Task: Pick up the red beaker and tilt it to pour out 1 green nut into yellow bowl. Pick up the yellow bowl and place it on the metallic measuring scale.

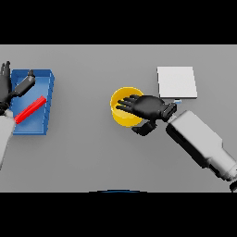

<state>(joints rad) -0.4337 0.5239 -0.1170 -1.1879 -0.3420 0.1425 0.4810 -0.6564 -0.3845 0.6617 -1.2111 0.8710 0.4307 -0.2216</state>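
Grey table point(92, 157) fills the whole view, flat and plain. Largest thing on it is the blue tray point(46, 115) at far left, a shallow rectangular bin with raised walls. White-grey right arm point(199, 141) comes in from lower right, angled up toward the middle. Metallic measuring scale point(176, 82) sits upper right of centre, a pale square plate lying flat, well apart from the tray. Yellow bowl point(121, 118) stands upright near the table's middle, just left of and below the scale, not touching it. Right hand point(146, 107) is spread over the bowl's right half, dark fingers point(124, 104) reaching straight across the opening, thumb point(142, 129) tucked down beside the bowl's lower right wall; looks like a loose claw around the rim, fingers wide rather than clenched, and firm contact can't be confirmed from this angle. Bowl contents hidden by the hand, can't tell if anything is inside. Left hand point(10, 90) shows at the far left edge over the tray's upper left corner, fingers straight and pointing up, thumb out to the right, holding nothing. Red beaker point(30, 109) lies in the tray as a thin red bar, tilted diagonally, just below the left hand. No green nut can be made out.
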